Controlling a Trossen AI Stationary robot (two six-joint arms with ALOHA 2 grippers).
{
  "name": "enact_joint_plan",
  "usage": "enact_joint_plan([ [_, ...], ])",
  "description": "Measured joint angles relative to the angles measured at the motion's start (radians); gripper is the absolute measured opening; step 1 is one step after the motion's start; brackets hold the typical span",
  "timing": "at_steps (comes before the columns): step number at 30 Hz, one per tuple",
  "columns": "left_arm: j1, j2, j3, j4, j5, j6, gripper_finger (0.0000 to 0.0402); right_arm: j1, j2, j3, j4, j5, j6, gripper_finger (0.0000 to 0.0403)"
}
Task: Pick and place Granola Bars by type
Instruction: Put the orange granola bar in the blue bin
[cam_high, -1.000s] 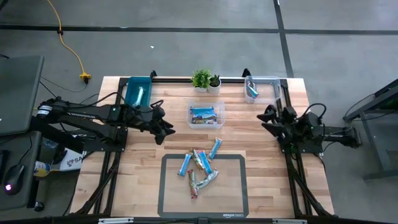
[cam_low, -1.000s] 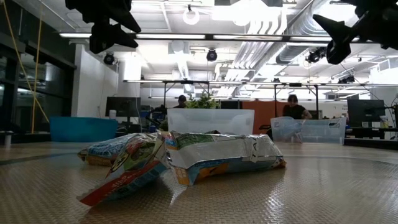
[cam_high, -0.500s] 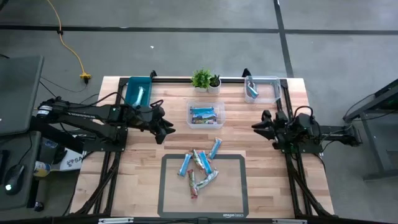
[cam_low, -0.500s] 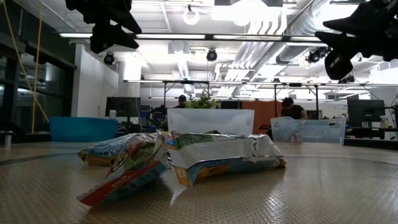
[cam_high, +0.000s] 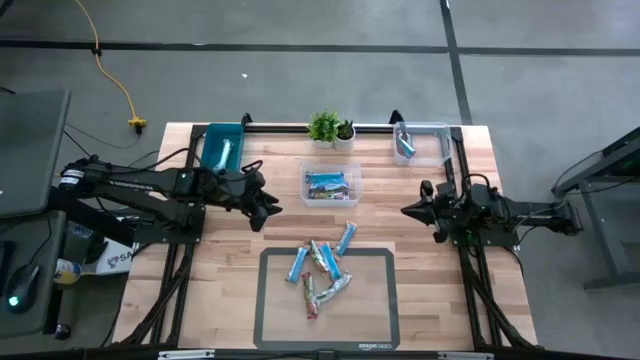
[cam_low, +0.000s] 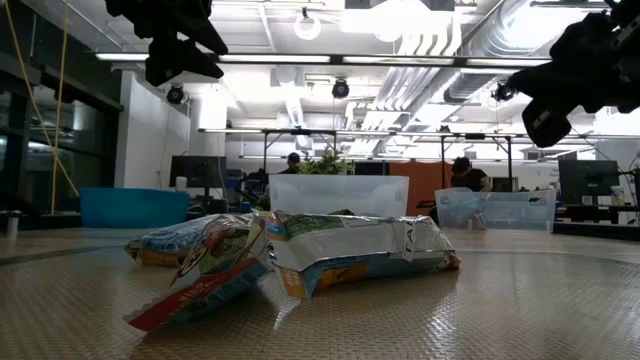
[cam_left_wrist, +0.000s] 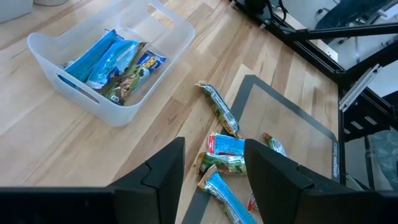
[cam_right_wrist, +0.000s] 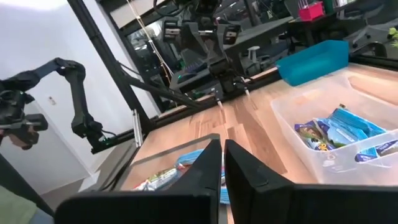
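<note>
Several granola bars (cam_high: 322, 270), mostly light blue with some green and red, lie heaped on the dark mat (cam_high: 375, 320); in the low view the heap (cam_low: 290, 258) rests flat on the mat. My left gripper (cam_high: 266, 208) hovers open over the wood left of the heap, and its wrist view shows the bars (cam_left_wrist: 224, 152) beyond the open fingers (cam_left_wrist: 165, 171). My right gripper (cam_high: 404, 210) hangs shut and empty, right of the heap and above the table (cam_right_wrist: 222, 165).
A clear bin (cam_high: 332, 185) with bars stands at mid table (cam_left_wrist: 112, 56). A teal bin (cam_high: 222, 148) sits at the far left and another clear bin (cam_high: 420, 143) at the far right, each holding a bar. Two small plants (cam_high: 330, 130) stand at the far edge.
My right gripper has shut with nothing between its fingers. It has moved toward the table's left, nearer the middle, and has turned to point that way.
</note>
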Motion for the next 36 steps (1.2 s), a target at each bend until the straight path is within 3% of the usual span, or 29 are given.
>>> enact_joint_plan([
  [7,0.0,0.0,0.0,-0.01,0.016,0.0,0.0163,0.0,0.0,0.0,-0.002,-0.001,-0.075,0.0012],
  [14,-0.038,0.0,0.0,-0.145,0.072,-0.057,0.0163,0.0,0.0,0.0,-0.004,-0.002,-0.07,0.0025],
  [21,-0.15,0.008,0.0,-0.128,-0.004,-0.23,0.0163,0.0,0.0,0.0,-0.006,-0.003,-0.074,0.0023],
  [27,-0.222,0.087,0.0,-0.095,-0.087,-0.425,0.0163,0.0,0.0,0.0,-0.005,-0.002,-0.074,0.0028],
  [36,-0.223,0.298,0.0,-0.099,-0.028,-0.701,0.0163,0.0,0.0,0.0,0.002,-0.001,-0.074,0.0025],
])
